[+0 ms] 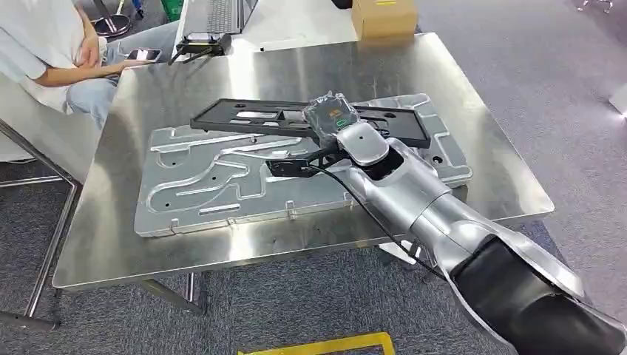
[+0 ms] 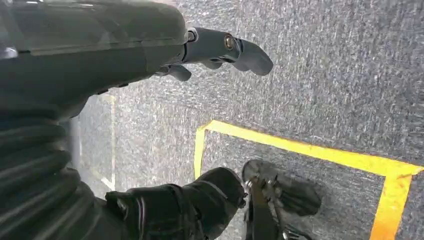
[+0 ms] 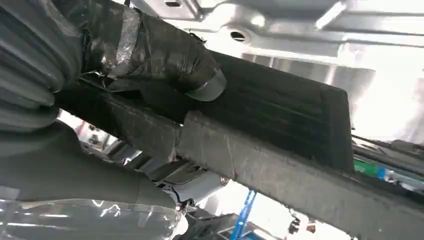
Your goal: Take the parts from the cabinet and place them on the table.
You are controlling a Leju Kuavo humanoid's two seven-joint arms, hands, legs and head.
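While the right arm reaches out over the steel counter [image 1: 473,133], the head view has the black plastic frame [image 1: 259,118] lying across the far part of the big silver panel [image 1: 222,185], which sits flat in the middle of the counter. The right robot hand [image 1: 334,118] is on the frame's near rail, just right of its middle; the frame looks tilted, its right end a touch proud of the panel. A cardboard box [image 1: 383,15] sits just past the far edge, and a seated person [image 1: 52,44] waits beyond the far left corner.

Over to the left wrist view: the left robot hand [image 2: 220,50] hangs above grey carpet and a yellow tape line [image 2: 310,150], fingers loosely apart, nothing in it.

Now the right wrist view, right in close: thumb [image 3: 170,55] pressed under the frame's [image 3: 280,125] dark rail, the rest of the robot hand [image 3: 100,115] wrapped over the top, so it is clamped on the frame. The silver panel [image 3: 280,30] shines just behind.

Here's the worry, as I see it: the grip is slightly off the frame's middle, so if it lets go with one end raised, the frame could drop and skid on that slick panel. And a thumb trapped underneath might drag the frame back on withdrawal, perhaps nudging the panel toward the near edge.
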